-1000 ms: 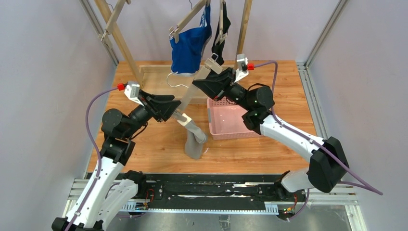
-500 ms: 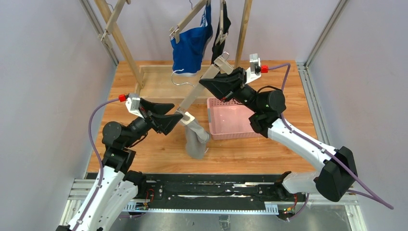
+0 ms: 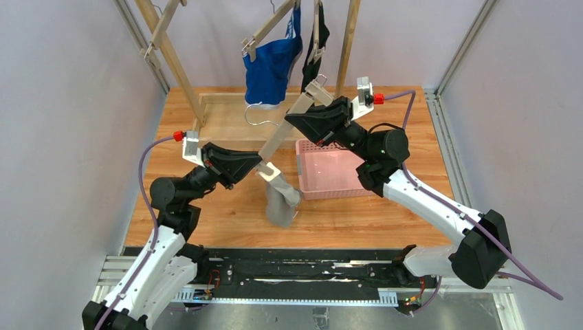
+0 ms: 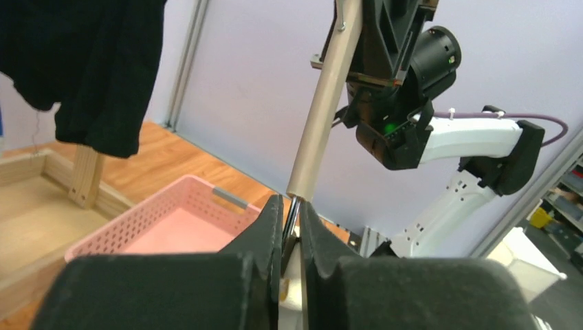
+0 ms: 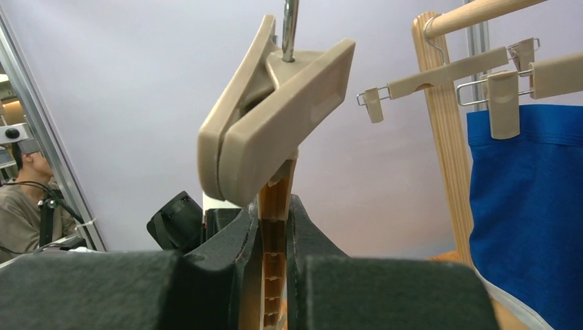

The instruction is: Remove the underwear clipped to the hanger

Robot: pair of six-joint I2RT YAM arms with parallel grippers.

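- The hanger point(image 3: 282, 134) is a tan stick. It is tilted and sits just left of the pink basket point(image 3: 337, 194).
- The right gripper point(image 3: 294, 118) is clenched on the top part of the hanger, over the basket's far left corner. In its own camera, its fingers point(image 5: 234, 240) squeeze the stick right under a big clip point(image 5: 275, 117).
- The left gripper point(image 3: 256, 165) is clenched too. It pinches the thin metal bit at the hanger's low end, left of the basket.
- The grey underwear point(image 3: 278, 203) hangs from that low end, just left of the basket. Its bottom hangs above the table point(image 3: 227, 206).
- The blue underwear point(image 3: 271, 69) and the black underwear point(image 3: 313, 48) hang on other hangers, high up behind the basket.
- I think the left fingers hold the metal and do not press the clip open. Then the clip stays shut. A pull could stretch the cloth or yank the hanger out of the right fingers.
- If the grey underwear does come loose, it may flop onto the table, because it hangs outside the basket.
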